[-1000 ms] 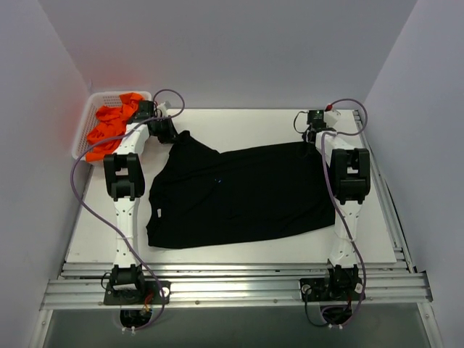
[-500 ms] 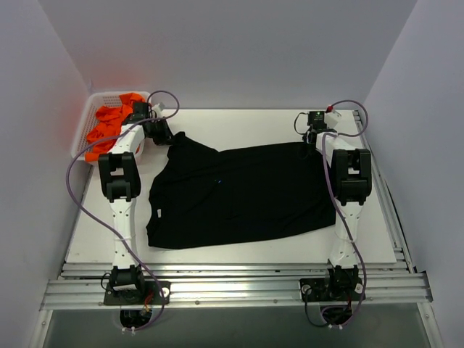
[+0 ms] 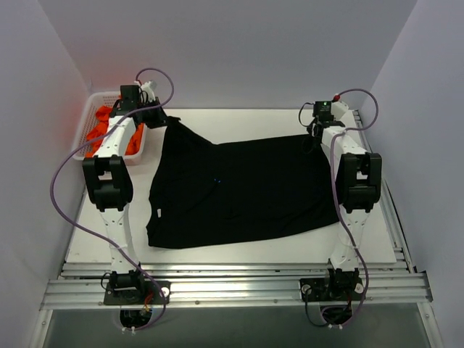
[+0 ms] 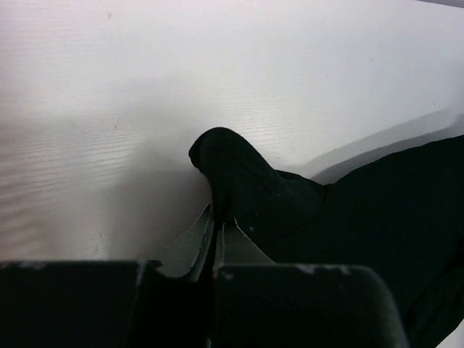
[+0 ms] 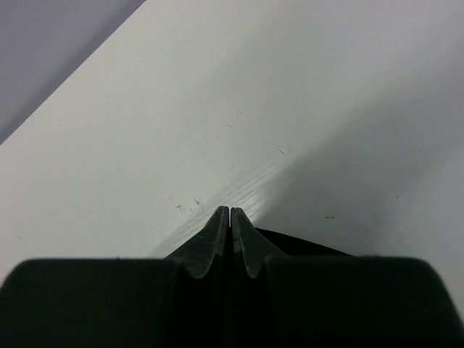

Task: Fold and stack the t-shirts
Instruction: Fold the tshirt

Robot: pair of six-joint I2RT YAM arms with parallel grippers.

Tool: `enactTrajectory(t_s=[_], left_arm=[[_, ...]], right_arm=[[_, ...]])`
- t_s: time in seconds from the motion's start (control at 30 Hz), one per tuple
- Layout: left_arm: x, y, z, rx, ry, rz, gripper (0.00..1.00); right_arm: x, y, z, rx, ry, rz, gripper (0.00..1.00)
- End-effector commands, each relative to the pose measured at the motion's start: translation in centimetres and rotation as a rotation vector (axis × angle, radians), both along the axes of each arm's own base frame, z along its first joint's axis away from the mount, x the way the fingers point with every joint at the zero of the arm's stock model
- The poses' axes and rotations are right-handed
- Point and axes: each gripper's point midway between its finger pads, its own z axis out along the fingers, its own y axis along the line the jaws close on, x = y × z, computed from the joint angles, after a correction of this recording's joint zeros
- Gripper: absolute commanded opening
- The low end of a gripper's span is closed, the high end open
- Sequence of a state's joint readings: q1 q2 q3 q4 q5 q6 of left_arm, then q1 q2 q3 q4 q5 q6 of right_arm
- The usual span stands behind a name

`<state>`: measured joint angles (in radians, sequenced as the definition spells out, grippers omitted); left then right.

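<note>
A black t-shirt (image 3: 239,192) lies spread across the white table, with a tiny light-blue star mark (image 3: 217,180) near its middle. My left gripper (image 3: 163,122) is shut on its far left corner and holds that corner raised; the left wrist view shows the fingers (image 4: 217,217) pinching a hump of black cloth (image 4: 377,203). My right gripper (image 3: 313,138) is shut at the shirt's far right corner. In the right wrist view its jaws (image 5: 230,210) are closed, with black cloth (image 5: 312,245) right beside them. The orange t-shirts (image 3: 93,134) lie bunched in the basket.
A white mesh basket (image 3: 98,96) stands at the far left corner of the table (image 3: 239,119), just behind my left arm. Grey walls enclose the table at the back and both sides. A metal rail runs along the near edge.
Both grippers have moved back and up. The left one has pulled the shirt's far left corner up and back toward the far wall. The shirt's far edge still dips.
</note>
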<state>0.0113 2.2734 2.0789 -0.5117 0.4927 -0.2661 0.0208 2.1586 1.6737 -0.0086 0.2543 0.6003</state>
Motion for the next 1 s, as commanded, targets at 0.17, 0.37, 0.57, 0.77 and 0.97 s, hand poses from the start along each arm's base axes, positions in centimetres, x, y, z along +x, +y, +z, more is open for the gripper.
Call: enactTrajectory(t_s=[0.17, 0.37, 0.57, 0.77, 0.97], left_arm=[[-2.1, -1.0, 4.8, 0.068, -0.136, 0.004, 0.02], [-6.1, -1.7, 5.7, 0.12, -0.164, 0.025, 0.02], [-11.8, -2.7, 6.3, 0.207, -0.183, 0.054, 0.02], [-19.5, -2.7, 3.7, 0.301, -0.171, 0.152, 0.02], [-26.1, -1.5, 2.0, 0.278, -0.233, 0.362, 0.66]], right_arm=[[-2.3, -0.6, 5.7, -0.028, -0.069, -0.032, 0.0], [-5.5, -0.8, 5.5, -0.022, -0.057, -0.05, 0.0], [-9.3, -1.2, 4.2, -0.028, -0.011, -0.08, 0.0], [-15.3, -2.6, 1.2, -0.044, 0.062, -0.17, 0.0], [-20.4, -4.2, -0.8, -0.026, 0.052, -0.306, 0.48]])
